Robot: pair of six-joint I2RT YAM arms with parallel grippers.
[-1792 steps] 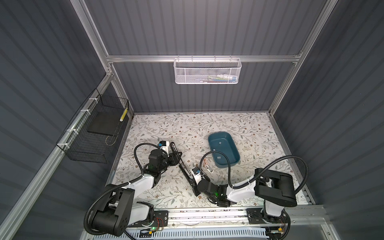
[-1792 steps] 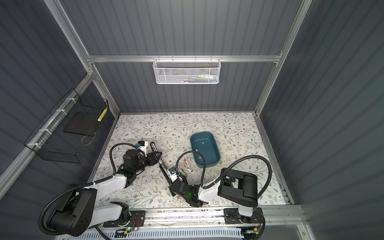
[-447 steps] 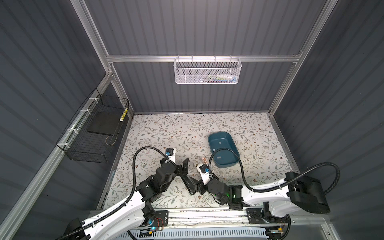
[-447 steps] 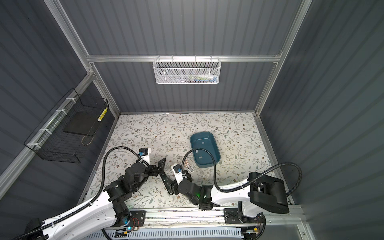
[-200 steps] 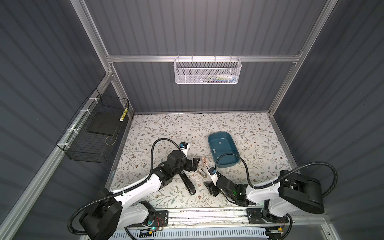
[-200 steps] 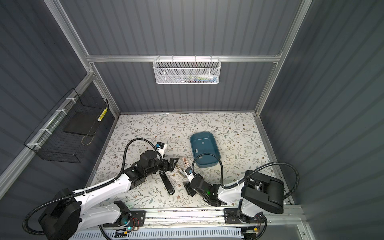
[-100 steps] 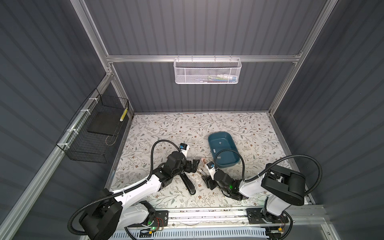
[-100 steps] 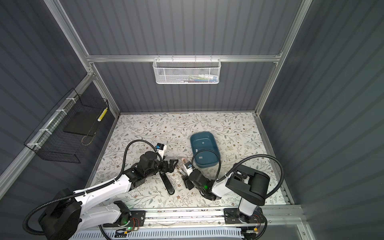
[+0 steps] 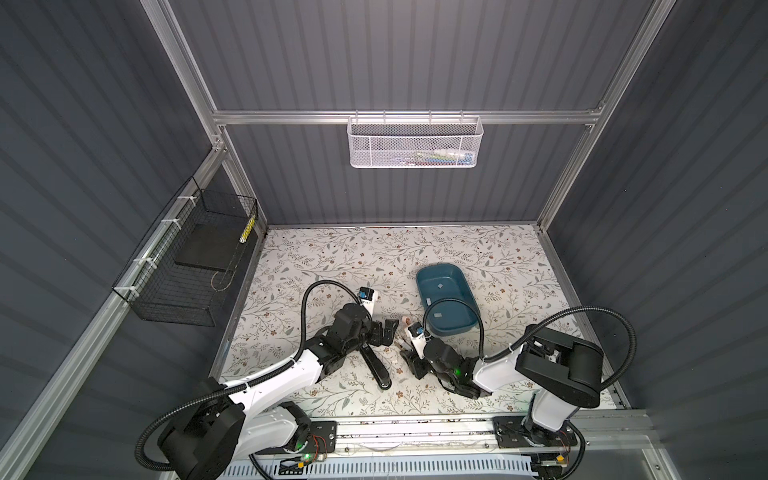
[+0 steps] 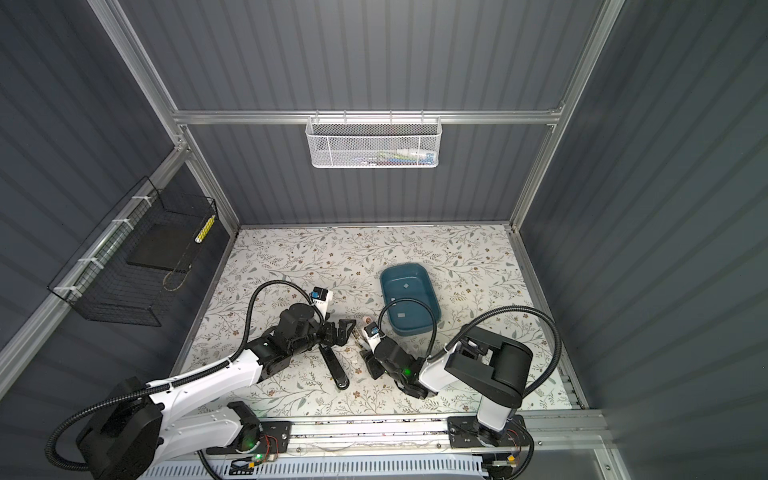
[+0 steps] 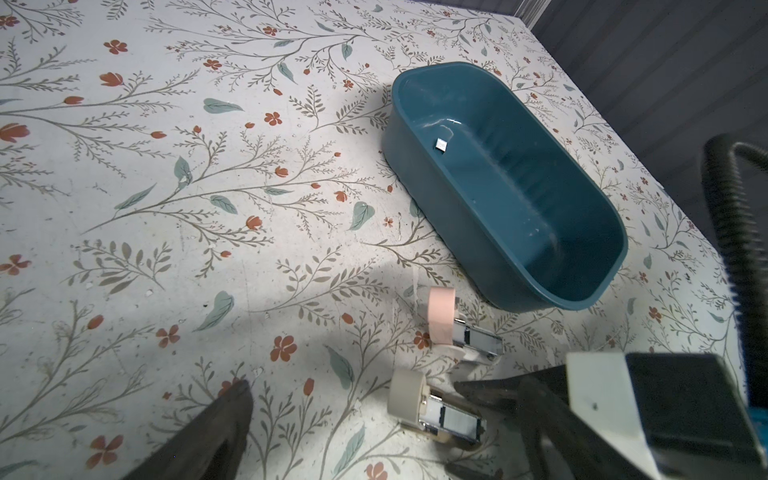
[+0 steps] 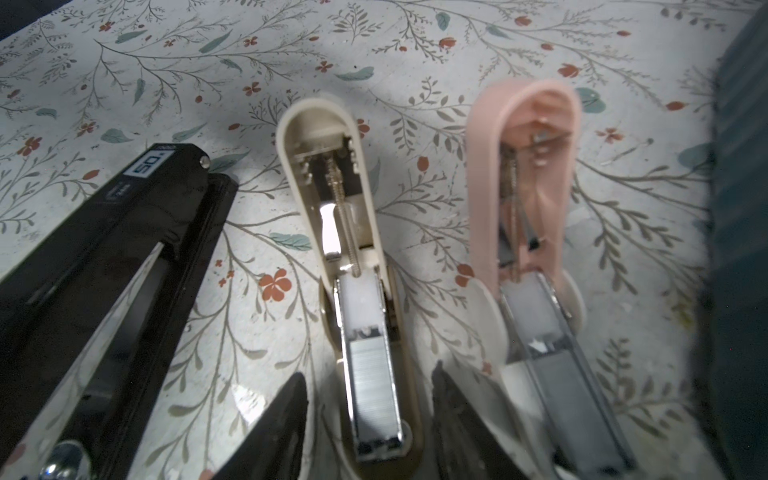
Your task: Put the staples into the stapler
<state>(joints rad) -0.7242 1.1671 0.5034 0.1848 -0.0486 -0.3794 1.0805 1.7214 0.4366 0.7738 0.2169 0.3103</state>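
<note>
While spread astride cream stapler (image 12: 353, 270) — right claw (image 12: 368, 376), black stapler (image 12: 124, 249) and pink stapler (image 12: 528, 208) alongside.

Three staplers lie side by side near the middle of the front edge of the worktop (image 9: 332, 257): the long stapler (image 9: 376, 368) on the left, the middle stapler (image 12: 357, 291) beside it, and the right-hand stapler (image 12: 528, 249) nearest the tub (image 9: 453, 282). The tub stands just behind and to the right of them, with three strips of staples (image 9: 439, 286) in it. The back basket (image 9: 413, 143) hangs above the rear edge, the side basket (image 9: 195, 266) above the left edge.
</note>
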